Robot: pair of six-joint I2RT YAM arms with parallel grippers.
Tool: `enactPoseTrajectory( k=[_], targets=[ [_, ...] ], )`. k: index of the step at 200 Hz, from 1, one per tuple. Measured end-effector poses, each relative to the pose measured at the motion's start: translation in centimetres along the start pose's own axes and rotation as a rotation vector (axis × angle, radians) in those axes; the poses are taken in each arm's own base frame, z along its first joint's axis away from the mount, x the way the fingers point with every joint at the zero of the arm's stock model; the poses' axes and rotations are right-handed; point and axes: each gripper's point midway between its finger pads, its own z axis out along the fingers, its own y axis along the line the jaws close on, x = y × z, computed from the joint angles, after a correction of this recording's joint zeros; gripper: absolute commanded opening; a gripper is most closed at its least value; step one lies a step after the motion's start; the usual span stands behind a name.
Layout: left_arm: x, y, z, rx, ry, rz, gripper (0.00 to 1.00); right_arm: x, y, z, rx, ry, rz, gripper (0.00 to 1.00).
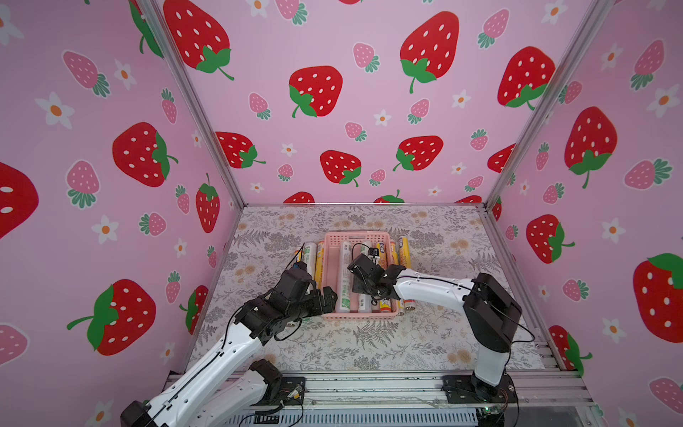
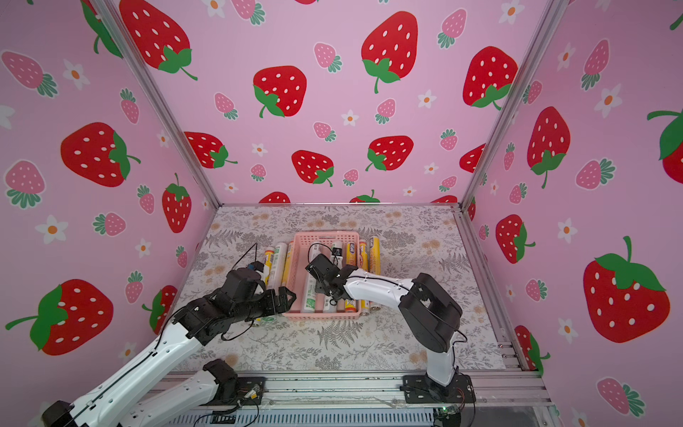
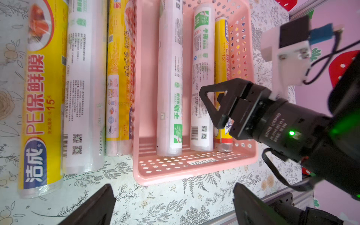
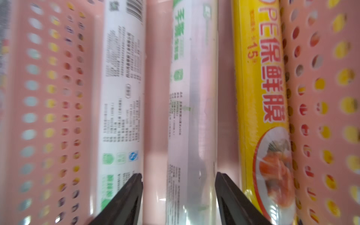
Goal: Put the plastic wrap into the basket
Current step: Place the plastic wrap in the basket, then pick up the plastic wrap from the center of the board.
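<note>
The pink basket (image 1: 356, 234) (image 2: 327, 234) (image 3: 194, 171) holds three plastic wrap rolls side by side: a white one (image 3: 169, 78), a white-and-green one (image 3: 202, 78) and a yellow one (image 3: 222, 58). My right gripper (image 1: 356, 266) (image 3: 211, 97) (image 4: 179, 175) hangs low over the basket. Its jaws are open and straddle the middle roll (image 4: 192, 116), which lies on the floor with a gap showing beside it. My left gripper (image 1: 327, 295) (image 3: 173, 187) stands wide open and empty over the table, off the basket's near left corner.
Left of the basket three more rolls lie on the cloth: yellow (image 3: 39, 97), white (image 3: 83, 87) and yellow (image 3: 118, 87), the last against the basket wall. Yellow rolls (image 1: 404, 255) also lie along its right wall. Booth walls close in on three sides.
</note>
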Motion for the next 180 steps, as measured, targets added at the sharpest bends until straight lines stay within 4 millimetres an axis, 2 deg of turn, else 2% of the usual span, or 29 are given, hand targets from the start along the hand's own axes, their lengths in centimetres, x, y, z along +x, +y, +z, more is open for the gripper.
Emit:
enactPoseTrajectory(
  k=[19,36,59,79,113,147,163,180],
  targets=[
    [0.1,0.0,0.1,-0.002,0.009,0.000,1.00,-1.8,1.2,-2.7,-0.076,-0.043,0.000,0.65],
    [0.4,0.1,0.5,-0.012,0.030,-0.002,1.00,-3.0,1.5,-5.1,-0.123,-0.082,-0.004,0.65],
    [0.9,0.2,1.5,-0.023,0.074,-0.008,1.00,-3.7,0.3,-8.1,-0.148,-0.130,-0.028,0.65],
    [1.5,-0.3,2.2,-0.009,0.124,-0.012,1.00,-3.9,-1.6,-9.7,-0.138,-0.155,-0.046,0.66],
    [1.3,-1.9,2.2,0.060,0.151,0.010,1.00,-4.1,-5.1,-10.1,-0.076,-0.159,-0.050,0.66],
    [0.2,-3.4,1.3,0.119,0.136,0.057,1.00,-2.7,-8.5,-9.8,-0.024,-0.117,-0.049,0.67],
    [-0.6,-3.5,1.1,0.131,0.120,0.069,1.00,-2.0,-8.2,-9.8,-0.055,-0.072,-0.056,0.63],
    [-1.9,-2.4,1.4,0.119,0.091,0.034,1.00,-1.0,-7.0,-9.5,-0.095,-0.014,-0.077,0.63]
  ],
)
